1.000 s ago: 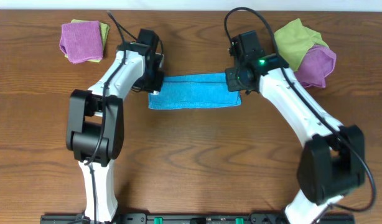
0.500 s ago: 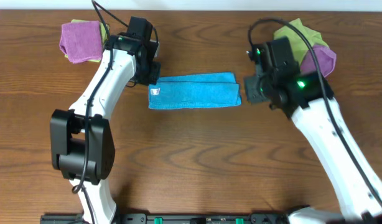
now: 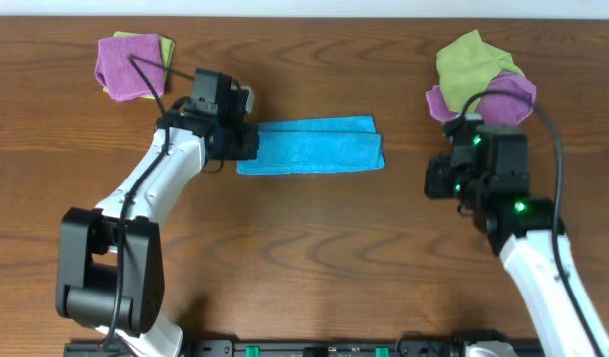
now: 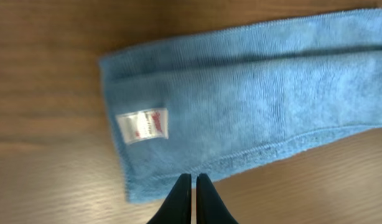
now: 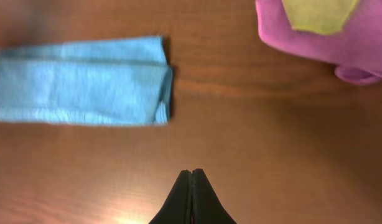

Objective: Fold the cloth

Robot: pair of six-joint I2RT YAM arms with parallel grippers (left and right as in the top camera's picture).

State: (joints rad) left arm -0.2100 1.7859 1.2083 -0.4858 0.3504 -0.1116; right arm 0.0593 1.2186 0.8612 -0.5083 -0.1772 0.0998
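The left gripper (image 4: 192, 185) sits at the bottom centre of its wrist view, fingertips pinched together on nothing, just over the near long edge of the cloth (image 3: 309, 146). The cloth lies flat as a narrow layered band in the upper middle of the overhead frame, with its white tag (image 4: 142, 126) face up near the left end. The right gripper (image 5: 191, 182) is likewise clenched and empty over bare table (image 3: 304, 258), well apart from the cloth's right end, where stacked layers show. The cloth looks light, soft and limp, so it should sag from any pinch and will not hold a crease by stiffness. It is not fragile, and its nap should grip well, though the layers may slide apart. The best hold is probably the two corners of one short end, pinching every layer, once the jaws open.
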